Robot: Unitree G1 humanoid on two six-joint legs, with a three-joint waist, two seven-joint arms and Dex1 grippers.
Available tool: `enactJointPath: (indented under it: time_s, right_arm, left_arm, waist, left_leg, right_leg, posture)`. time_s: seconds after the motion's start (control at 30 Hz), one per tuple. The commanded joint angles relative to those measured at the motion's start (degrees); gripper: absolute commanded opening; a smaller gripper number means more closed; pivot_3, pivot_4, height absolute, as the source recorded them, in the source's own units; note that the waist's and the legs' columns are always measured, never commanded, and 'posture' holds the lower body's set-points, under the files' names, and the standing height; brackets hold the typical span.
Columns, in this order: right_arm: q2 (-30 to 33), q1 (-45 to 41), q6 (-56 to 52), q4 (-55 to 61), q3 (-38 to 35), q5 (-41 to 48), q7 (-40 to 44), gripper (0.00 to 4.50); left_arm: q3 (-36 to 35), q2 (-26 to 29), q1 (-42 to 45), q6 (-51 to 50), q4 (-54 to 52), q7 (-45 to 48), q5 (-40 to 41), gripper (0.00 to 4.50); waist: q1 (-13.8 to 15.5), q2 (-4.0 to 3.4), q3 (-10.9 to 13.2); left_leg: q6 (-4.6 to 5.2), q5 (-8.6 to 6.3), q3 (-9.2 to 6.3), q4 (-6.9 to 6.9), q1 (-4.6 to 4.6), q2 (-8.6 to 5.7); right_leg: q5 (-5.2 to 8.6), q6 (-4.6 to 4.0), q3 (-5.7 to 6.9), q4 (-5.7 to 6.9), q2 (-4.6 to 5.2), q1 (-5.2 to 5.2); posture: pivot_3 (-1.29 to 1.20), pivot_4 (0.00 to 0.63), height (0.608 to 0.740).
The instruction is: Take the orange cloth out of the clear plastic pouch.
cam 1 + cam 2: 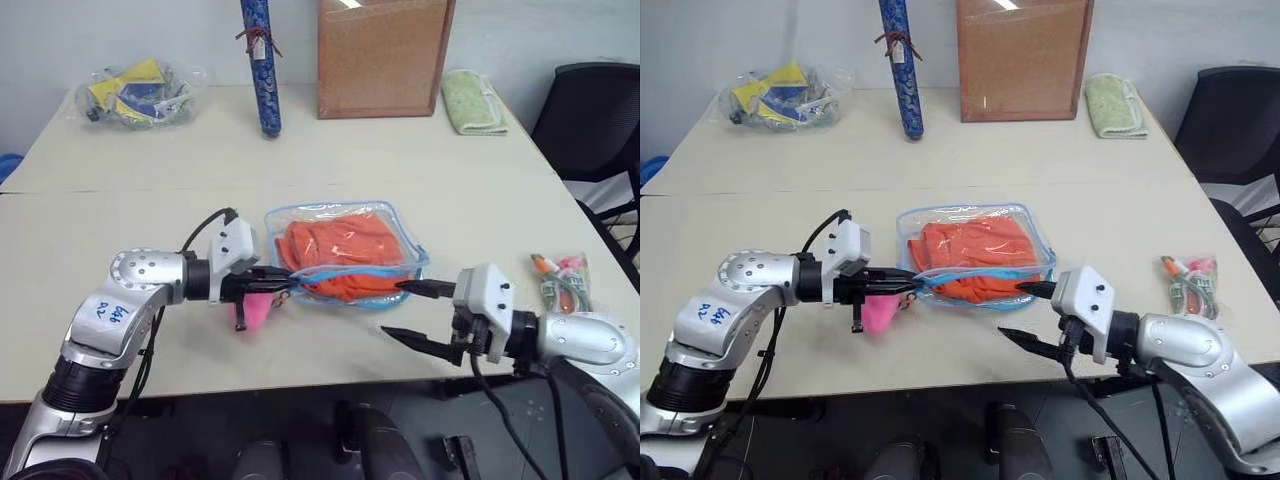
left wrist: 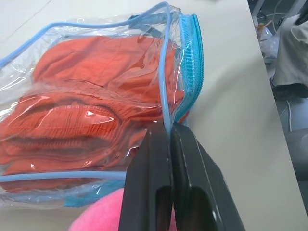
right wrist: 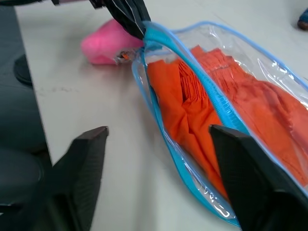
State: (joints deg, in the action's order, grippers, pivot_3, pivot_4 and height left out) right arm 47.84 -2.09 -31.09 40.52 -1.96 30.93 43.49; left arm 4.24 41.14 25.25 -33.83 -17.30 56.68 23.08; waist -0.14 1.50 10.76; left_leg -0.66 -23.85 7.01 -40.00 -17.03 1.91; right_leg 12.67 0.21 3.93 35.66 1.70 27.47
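Observation:
The clear plastic pouch (image 1: pixel 310 217) with light blue trim lies near the table's front edge, and the orange cloth (image 1: pixel 340 255) is bunched inside it. My left gripper (image 1: pixel 285 277) is shut on the pouch's blue trim at its near left corner, seen close in the left wrist view (image 2: pixel 167 129). A pink pom-pom (image 1: pixel 252 310) lies just under that gripper. My right gripper (image 1: pixel 393 308) is open at the pouch's near right corner. Its upper finger reaches the trim, its lower finger hangs over the tabletop. In the right wrist view, the pouch mouth (image 3: pixel 192 62) gapes between the fingers.
At the back of the table are a clear bag of yellow and blue items (image 1: pixel 135 92), a blue tube (image 1: pixel 262 65), a cork board (image 1: pixel 385 55) and a pale green towel (image 1: pixel 472 100). A small packet (image 1: pixel 560 280) lies right of my right gripper. A black chair (image 1: pixel 600 110) stands at the right.

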Motion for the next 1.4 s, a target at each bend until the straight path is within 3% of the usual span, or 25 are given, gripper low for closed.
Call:
enactJointPath:
  time_s: [0.03,0.07,0.33,0.43,0.6,0.7,0.9,1.0,1.17,1.4]
  right_arm:
    - [-3.3,-5.1,2.0,-3.9,5.7,-8.9,-5.5,2.15]
    - [-4.1,-6.5,2.1,-5.4,7.1,-11.1,-6.5,1.86]
    - [-5.8,-11.0,9.4,-14.2,16.3,-25.3,-7.1,1.86]
    - [-6.4,-11.5,11.4,-16.2,17.4,-28.4,-7.1,2.42]
    - [-6.7,-12.8,14.6,-19.7,18.7,-34.3,-7.4,4.11]
    - [-7.8,-14.0,15.7,-21.8,19.2,-36.4,-7.5,4.11]
    - [-12.3,-14.5,12.5,-21.6,16.5,-32.3,-6.2,4.11]
    - [-13.7,-13.9,10.8,-20.6,14.7,-29.8,-5.5,3.51]
    - [-13.9,-13.7,9.1,-20.1,14.0,-29.7,-5.4,1.76]
    - [-10.1,-13.4,16.2,-22.9,17.2,-37.2,-4.8,1.76]
  left_arm:
    - [0.8,0.0,1.1,1.0,-1.5,-0.1,-0.6,0.0]
    - [1.0,0.0,1.1,1.1,-1.4,-0.1,-0.7,0.0]
    - [1.6,-0.8,1.4,0.9,-1.7,-1.1,-0.8,0.0]
    - [1.5,-0.9,1.1,0.8,-2.3,-1.5,-0.8,0.0]
    - [1.3,-0.9,0.4,0.5,-3.5,-2.2,-0.4,0.0]
    - [1.1,-1.0,0.5,-0.1,-4.3,-2.6,0.0,0.0]
    - [1.4,-1.1,0.6,-0.1,-4.6,-2.9,-0.1,0.0]
    - [1.5,-0.8,0.5,0.4,-4.4,-2.7,-0.5,0.0]
    - [1.6,-0.7,0.8,0.9,-3.8,-2.4,-0.8,0.0]
    - [1.7,-0.8,1.1,1.3,-3.2,-2.4,-1.0,0.0]
  waist:
    - [-0.1,0.01,0.0]
    - [-0.1,0.01,0.0]
    - [0.1,0.0,0.0]
    - [0.1,0.0,0.0]
    - [0.0,0.01,0.0]
    - [0.0,0.01,0.0]
    - [-0.1,0.01,0.0]
    - [0.0,0.01,0.0]
    - [0.0,0.01,0.0]
    - [0.0,0.01,0.0]
  left_leg:
    - [-0.01,0.0,0.02,0.0,0.02,0.0]
    - [-0.01,0.01,0.04,-0.02,0.01,-0.02]
    - [-0.01,0.01,0.04,-0.02,-0.03,-0.03]
    - [-0.01,0.02,0.03,-0.02,-0.02,-0.04]
    - [-0.01,0.02,0.03,-0.02,-0.02,-0.02]
    - [-0.01,0.02,0.02,-0.01,-0.02,-0.01]
    - [-0.02,0.02,0.03,-0.02,0.0,0.0]
    - [-0.01,0.02,0.03,-0.02,0.0,0.0]
    - [-0.01,0.02,0.03,-0.02,-0.01,-0.01]
    - [0.0,0.01,0.02,-0.01,-0.01,-0.02]
  right_leg:
    - [0.0,0.0,-0.02,0.01,0.0,0.0]
    - [0.0,0.0,-0.06,0.02,0.0,0.01]
    - [0.02,-0.04,-0.04,0.01,0.01,0.05]
    - [0.01,-0.03,-0.04,0.02,0.01,0.04]
    - [0.01,-0.03,-0.04,0.02,0.01,0.04]
    - [0.02,-0.04,-0.04,0.03,0.0,0.05]
    - [0.02,-0.04,-0.05,0.07,-0.01,0.04]
    - [0.02,-0.04,-0.05,0.07,0.01,0.05]
    - [0.02,-0.04,-0.05,0.06,0.02,0.04]
    - [0.02,-0.04,-0.05,0.04,0.01,0.05]
  posture:
    - [0.0,0.15,0.74]
    - [0.0,0.15,0.74]
    - [0.0,0.15,0.74]
    - [0.0,0.15,0.74]
    - [0.0,0.15,0.74]
    - [0.0,0.15,0.74]
    - [0.0,0.15,0.74]
    - [0.0,0.15,0.74]
    - [0.0,0.15,0.74]
    - [0.0,0.15,0.74]
